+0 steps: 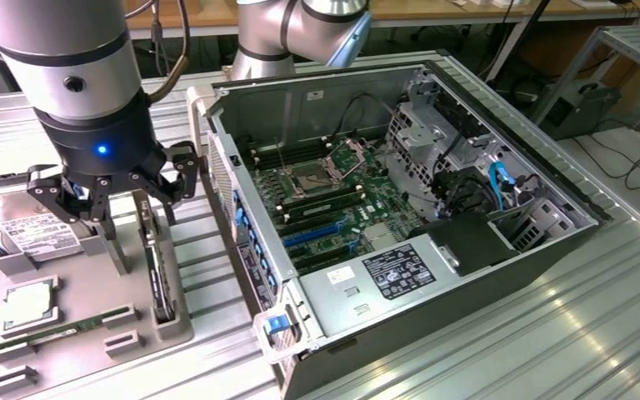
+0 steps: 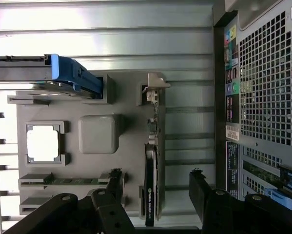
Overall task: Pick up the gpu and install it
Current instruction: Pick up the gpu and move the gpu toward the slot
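The gpu point(image 1: 160, 279) stands on its edge in a slot of the grey holder tray point(image 1: 87, 367), at the exterior view's left, beside the open computer case point(image 1: 332, 287). In the wrist view the gpu point(image 2: 151, 187) is a thin black card with its silver bracket point(image 2: 154, 87) at the far end. My gripper point(image 1: 126, 198) hovers just above the card and is open. In the wrist view my gripper point(image 2: 156, 191) straddles the card, one black finger point(image 2: 114, 187) on each side and apart from it. Nothing is held.
On the tray also lie a silver hard drive point(image 1: 14, 227) in a blue carrier point(image 2: 70, 74), a square processor point(image 1: 29, 304) and a narrow green memory stick point(image 1: 59, 330). The case's motherboard point(image 1: 332, 192) lies exposed, with blue slots point(image 1: 314, 237). A ribbed metal table point(image 1: 542, 325) runs underneath.
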### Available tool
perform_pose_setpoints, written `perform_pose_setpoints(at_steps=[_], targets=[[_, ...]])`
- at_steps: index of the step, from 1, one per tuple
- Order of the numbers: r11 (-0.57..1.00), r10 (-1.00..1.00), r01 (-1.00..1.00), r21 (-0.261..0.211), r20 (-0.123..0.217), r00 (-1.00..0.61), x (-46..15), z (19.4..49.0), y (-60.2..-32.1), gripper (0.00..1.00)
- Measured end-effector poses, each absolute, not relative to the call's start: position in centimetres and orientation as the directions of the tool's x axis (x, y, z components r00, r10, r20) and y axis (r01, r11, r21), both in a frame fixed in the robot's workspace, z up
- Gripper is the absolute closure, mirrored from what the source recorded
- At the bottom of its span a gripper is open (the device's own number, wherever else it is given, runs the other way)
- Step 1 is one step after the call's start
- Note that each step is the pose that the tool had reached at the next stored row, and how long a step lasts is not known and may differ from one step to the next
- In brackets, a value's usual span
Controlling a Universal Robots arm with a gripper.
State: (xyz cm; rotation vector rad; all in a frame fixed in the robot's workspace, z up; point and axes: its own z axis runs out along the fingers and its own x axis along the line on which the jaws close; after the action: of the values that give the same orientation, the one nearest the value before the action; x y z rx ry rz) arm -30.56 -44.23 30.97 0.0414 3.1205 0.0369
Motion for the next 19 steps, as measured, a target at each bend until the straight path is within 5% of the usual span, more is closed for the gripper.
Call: perform_pose_setpoints(at_steps=[19], targets=[[1.0,0.019,0.019,0.024,-0.02,-1.0,-30.6,28.7,-44.5,0.34]])
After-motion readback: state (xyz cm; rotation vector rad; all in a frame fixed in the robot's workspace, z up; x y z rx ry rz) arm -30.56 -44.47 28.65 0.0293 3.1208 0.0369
